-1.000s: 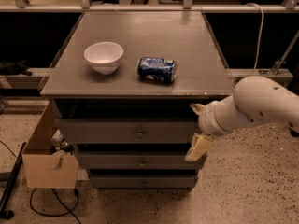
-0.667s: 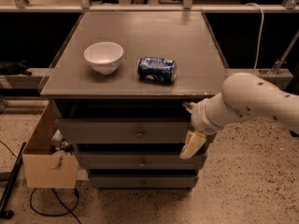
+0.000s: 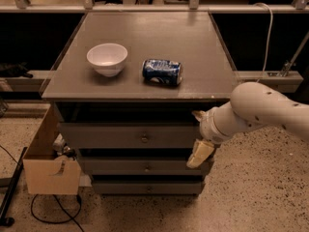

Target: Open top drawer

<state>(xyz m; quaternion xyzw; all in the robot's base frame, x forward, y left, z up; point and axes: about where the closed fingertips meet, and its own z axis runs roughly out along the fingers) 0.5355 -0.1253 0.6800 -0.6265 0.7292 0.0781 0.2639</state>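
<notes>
The top drawer [image 3: 111,136] is the widest grey front just under the cabinet top, with a small round metal knob [image 3: 144,139] at its centre. It sits pushed in. My gripper [image 3: 199,134] is on the white arm that reaches in from the right. It hangs in front of the drawer's right end, to the right of the knob and apart from it. Its two cream fingers [image 3: 200,153] stand apart, one above the other, with nothing between them.
A white bowl [image 3: 107,58] and a blue can [image 3: 162,72] lying on its side rest on the grey cabinet top [image 3: 193,42]. Two shorter drawers [image 3: 120,166] sit below. A cardboard box [image 3: 48,170] and cables lie on the floor at the left.
My arm and gripper have barely moved and are still in front of the top drawer's right end. The drawer has not moved.
</notes>
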